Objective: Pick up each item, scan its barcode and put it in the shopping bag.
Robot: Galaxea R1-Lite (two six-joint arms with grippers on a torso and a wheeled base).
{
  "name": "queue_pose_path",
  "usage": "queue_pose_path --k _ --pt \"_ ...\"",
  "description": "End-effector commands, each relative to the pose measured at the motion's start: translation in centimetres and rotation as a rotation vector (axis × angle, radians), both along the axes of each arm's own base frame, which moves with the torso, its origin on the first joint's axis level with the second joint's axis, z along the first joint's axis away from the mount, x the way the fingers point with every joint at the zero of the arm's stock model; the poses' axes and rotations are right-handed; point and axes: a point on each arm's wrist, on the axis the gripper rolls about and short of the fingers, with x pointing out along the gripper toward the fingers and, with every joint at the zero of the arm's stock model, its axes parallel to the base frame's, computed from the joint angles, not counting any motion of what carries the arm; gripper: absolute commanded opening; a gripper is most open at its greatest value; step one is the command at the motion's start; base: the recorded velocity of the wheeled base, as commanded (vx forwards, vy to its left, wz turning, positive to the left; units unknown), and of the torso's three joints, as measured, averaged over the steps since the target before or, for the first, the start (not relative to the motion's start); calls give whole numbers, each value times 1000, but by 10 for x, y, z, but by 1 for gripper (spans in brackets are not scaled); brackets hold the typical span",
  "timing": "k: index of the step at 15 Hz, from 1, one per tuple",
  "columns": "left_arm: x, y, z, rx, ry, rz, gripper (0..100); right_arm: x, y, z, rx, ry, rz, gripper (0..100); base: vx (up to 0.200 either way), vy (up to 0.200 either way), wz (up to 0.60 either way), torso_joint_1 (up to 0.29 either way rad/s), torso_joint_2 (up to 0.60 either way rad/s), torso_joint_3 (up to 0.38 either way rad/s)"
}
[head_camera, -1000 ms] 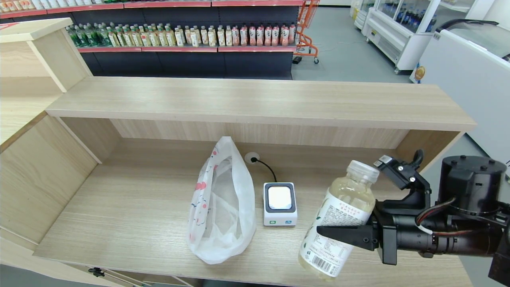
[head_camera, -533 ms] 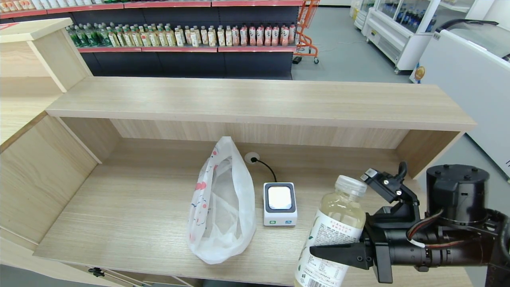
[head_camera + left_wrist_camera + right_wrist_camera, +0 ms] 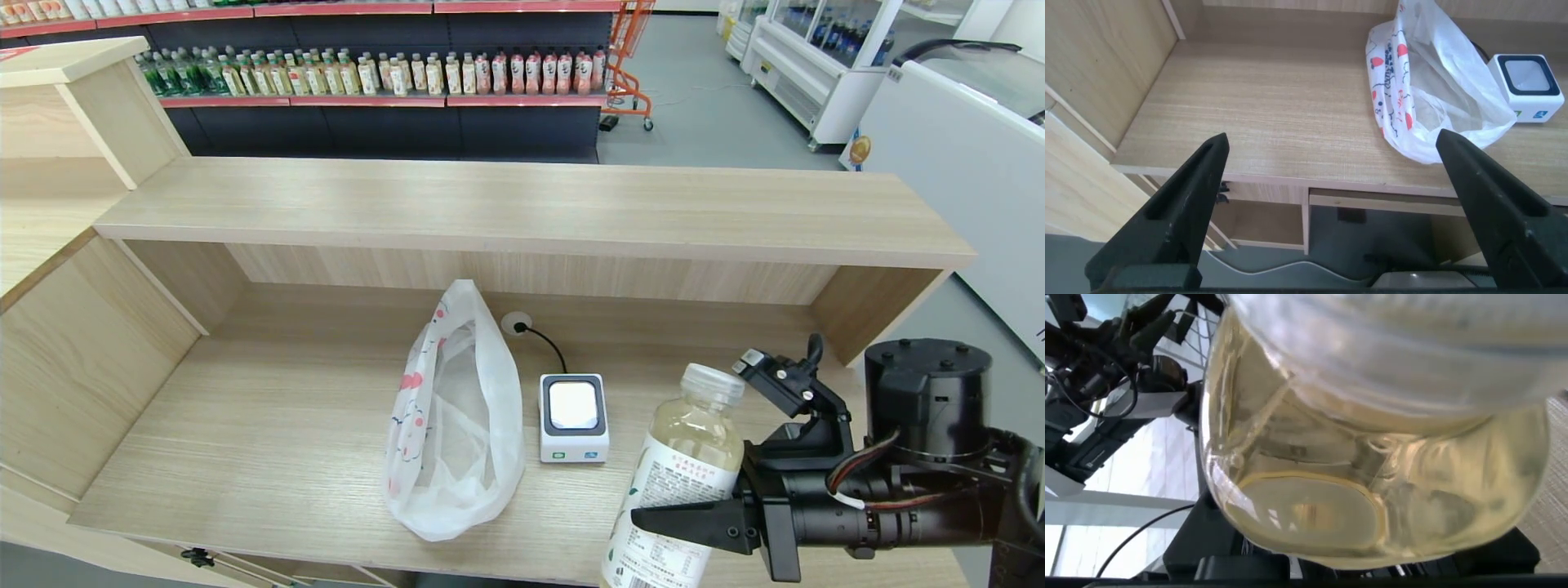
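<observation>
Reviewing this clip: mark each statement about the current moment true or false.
1. The right gripper has its jaws shut on the bottle. True.
2. The bottle is inside the shopping bag. False: it is held in the air, to the right of the scanner.
3. The scanner sits to the left of the shopping bag. False: it stands to the bag's right on the counter.
4. The left gripper has its jaws open and holds nothing. True.
</observation>
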Motion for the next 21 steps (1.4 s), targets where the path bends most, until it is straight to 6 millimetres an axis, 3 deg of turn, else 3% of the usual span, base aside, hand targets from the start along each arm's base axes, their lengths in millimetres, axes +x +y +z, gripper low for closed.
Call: queue_pose_path --k 1,21 --pt "0 0 0 0 -1 1 100 0 0 0 -1 0 1 0 0 0 0 0 0 0" --pt "0 0 0 0 -1 1 100 9 5 12 26 -49 -3 0 0 0 0 0 0 0"
